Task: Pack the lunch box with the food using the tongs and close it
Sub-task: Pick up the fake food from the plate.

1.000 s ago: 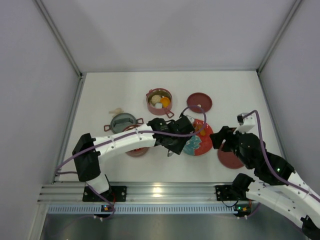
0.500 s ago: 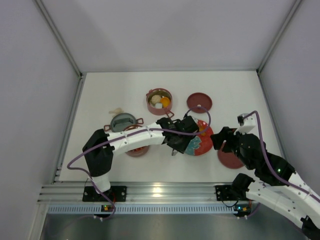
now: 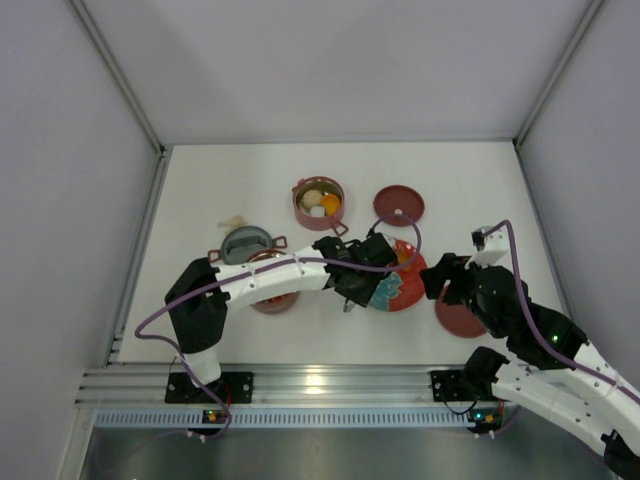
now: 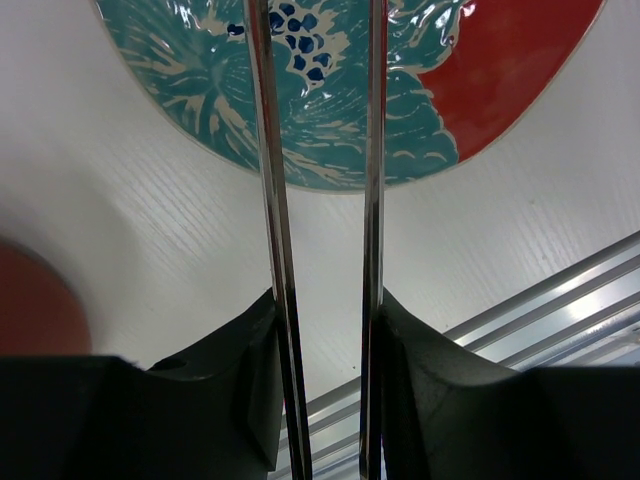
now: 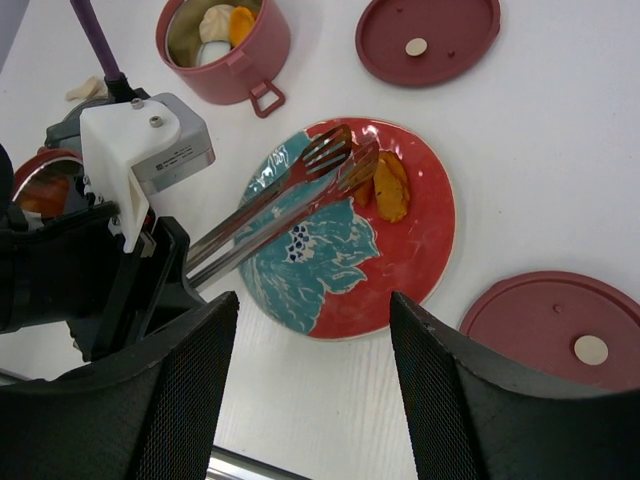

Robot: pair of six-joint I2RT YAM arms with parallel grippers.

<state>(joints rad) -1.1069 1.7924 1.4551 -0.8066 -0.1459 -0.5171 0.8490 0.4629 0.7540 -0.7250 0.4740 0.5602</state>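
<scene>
My left gripper (image 3: 358, 284) (image 4: 325, 390) is shut on the tongs (image 5: 280, 205) (image 4: 275, 200), whose two arms run between its fingers with a narrow gap. The tong tips reach over the red plate (image 3: 412, 290) (image 5: 420, 260) and lie right beside an orange food piece (image 5: 390, 186) (image 3: 403, 263). One lunch box pot (image 3: 303, 210) (image 5: 245, 65) stands behind it, holding a white lump and an orange ball. A second pot (image 3: 272, 300) (image 5: 38, 185) is partly under my left arm. My right gripper (image 3: 440, 280) (image 5: 315, 390) hangs open just right of the plate.
One maroon lid (image 3: 398, 204) (image 5: 430, 38) lies behind the plate and another (image 3: 460, 316) (image 5: 560, 335) to its right, under my right arm. A grey round dish (image 3: 247, 245) and a small beige piece (image 3: 233, 221) (image 5: 85, 88) sit at the left.
My left arm has swung right and carried the tongs a little further over the plate, with their arms squeezed slightly closer. The right arm has stayed put.
</scene>
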